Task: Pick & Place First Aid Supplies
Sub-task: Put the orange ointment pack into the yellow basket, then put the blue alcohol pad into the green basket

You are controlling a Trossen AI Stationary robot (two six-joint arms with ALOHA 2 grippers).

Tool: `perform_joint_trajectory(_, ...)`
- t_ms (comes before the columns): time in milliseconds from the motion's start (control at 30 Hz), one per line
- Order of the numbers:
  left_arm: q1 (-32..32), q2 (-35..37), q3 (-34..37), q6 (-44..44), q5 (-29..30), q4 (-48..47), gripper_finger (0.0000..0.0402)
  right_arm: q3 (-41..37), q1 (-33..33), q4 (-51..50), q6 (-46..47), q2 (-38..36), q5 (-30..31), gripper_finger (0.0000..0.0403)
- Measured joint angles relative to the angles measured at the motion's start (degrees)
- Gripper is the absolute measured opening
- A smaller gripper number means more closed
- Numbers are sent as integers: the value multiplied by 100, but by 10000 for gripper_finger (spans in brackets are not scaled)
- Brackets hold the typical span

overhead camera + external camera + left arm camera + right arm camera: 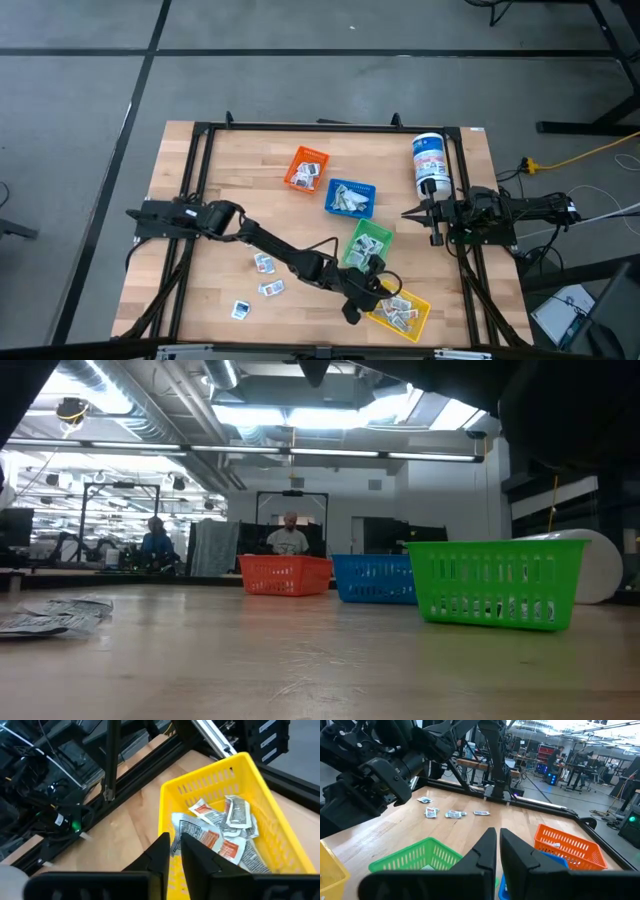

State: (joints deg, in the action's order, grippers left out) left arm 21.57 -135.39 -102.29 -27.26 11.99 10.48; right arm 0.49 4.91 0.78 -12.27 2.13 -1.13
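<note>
The first aid supplies are small white packets. Several lie in the yellow bin [220,835], which stands near the table's front edge [402,310]. Four more lie loose on the wood at the front left [264,263] [271,288] [240,309]. My left gripper [175,842] hangs over the yellow bin's rim [378,292], slanting down. Its fingers are slightly apart with a packet [195,827] between their tips, just being let go. My right gripper [497,837] waits shut at the table's right edge [432,212], with nothing in it.
A green bin [368,243], a blue bin [350,197] and an orange bin [306,168] run in a slanting row from the yellow bin toward the far side. A white canister [430,163] lies on its side at the far right. Black frame rails [330,128] border the table.
</note>
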Motion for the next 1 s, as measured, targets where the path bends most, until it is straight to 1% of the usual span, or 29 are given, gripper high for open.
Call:
perform_joint_trajectory(233,-3,0,1,-1,214,-2,93,0,-2,0,0,-2,-2,26)
perform_joint_trajectory(400,55,77,1,21,550,-27,114,0,0,2,0,-2,0,26)
perform_joint_trajectory(467,104,148,1,1,695,-77,117,0,-1,0,1,0,-1,26)
perform_joint_trajectory(633,166,293,1,29,697,-182,116,0,-2,4,2,0,0,26)
perform_joint_trajectory(800,225,598,1,90,873,-903,112,0,-1,0,1,0,-2,26)
perform_joint_trajectory(900,247,835,1,276,955,-1305,112,0,-1,2,1,0,-2,26)
perform_joint_trajectory(1000,257,1033,1,539,907,-1751,111,0,-2,1,0,0,-2,26)
